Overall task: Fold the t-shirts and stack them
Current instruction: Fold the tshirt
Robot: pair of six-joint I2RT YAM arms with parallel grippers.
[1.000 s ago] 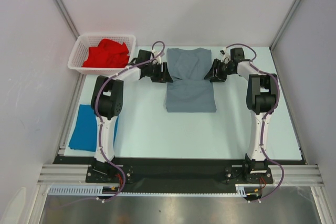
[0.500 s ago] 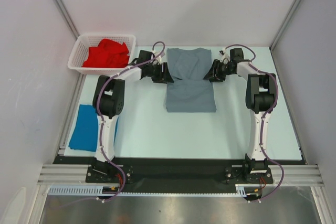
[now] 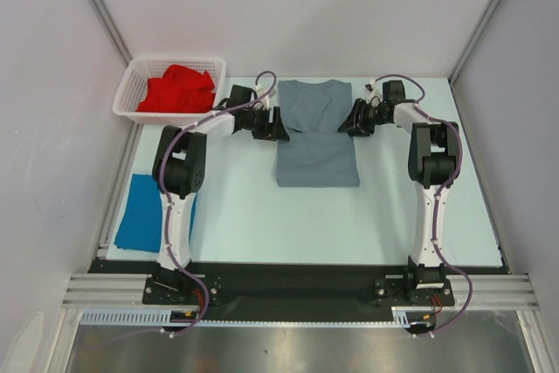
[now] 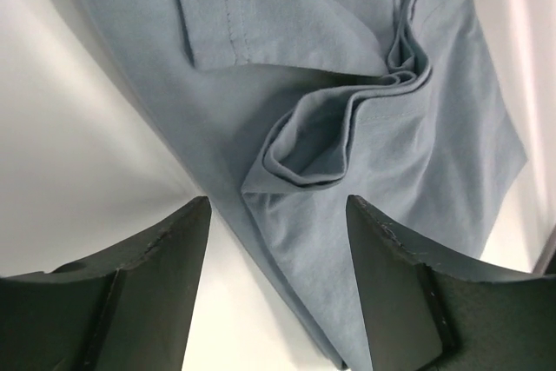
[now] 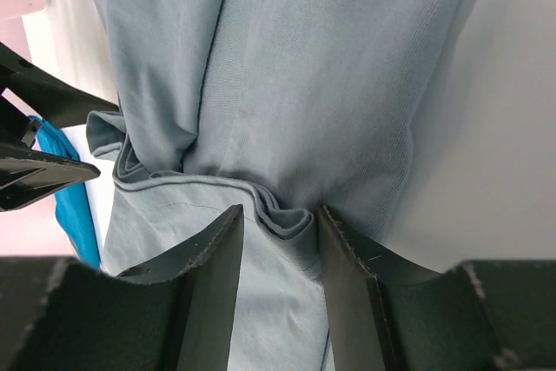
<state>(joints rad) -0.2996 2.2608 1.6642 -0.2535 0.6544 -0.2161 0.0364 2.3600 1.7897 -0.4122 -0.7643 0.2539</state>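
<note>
1. Here the slate grey t-shirt [image 3: 317,141] lies flat mid-bench [image 3: 262,207], with a rumpled crosswise fold.
2. The left hand [image 3: 279,125] reaches low to the shirt's left edge, fingers wide apart, holding nothing.
3. The right hand [image 3: 353,119] mirrors it at the right edge, straddling the bunched fold more narrowly. I cannot tell whether it pinches.
4. The red t-shirt [image 3: 179,89] fills the basket [image 3: 131,86]; the blue t-shirt [image 3: 135,211] lies near-left.
</note>
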